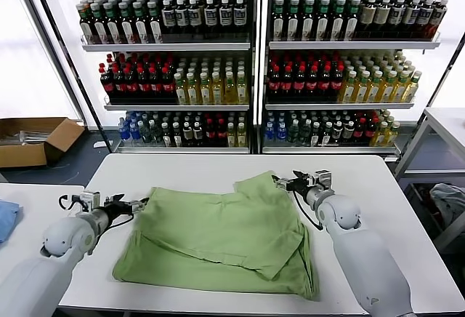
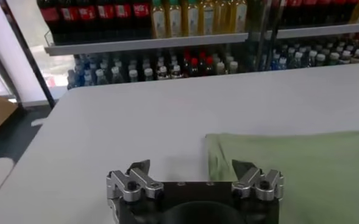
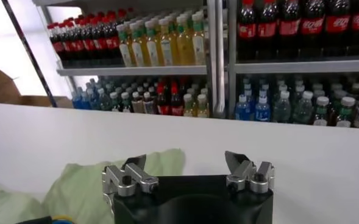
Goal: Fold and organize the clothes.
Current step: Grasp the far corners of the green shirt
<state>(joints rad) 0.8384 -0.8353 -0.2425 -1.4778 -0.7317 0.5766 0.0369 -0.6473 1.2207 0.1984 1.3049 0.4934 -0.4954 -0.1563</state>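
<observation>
The light green polo shirt lies partly folded on the white table, plain side up; collar and graphic are hidden. My left gripper is open and empty at the shirt's left edge. In the left wrist view the gripper is low over the table with the shirt's corner in front of one finger. My right gripper is open and empty at the shirt's far right corner. In the right wrist view the gripper has a green flap beside it.
Shelves of bottled drinks stand behind the table. A cardboard box is on the floor at the far left. A blue cloth lies on a side table at the left. A pale cloth sits at the right.
</observation>
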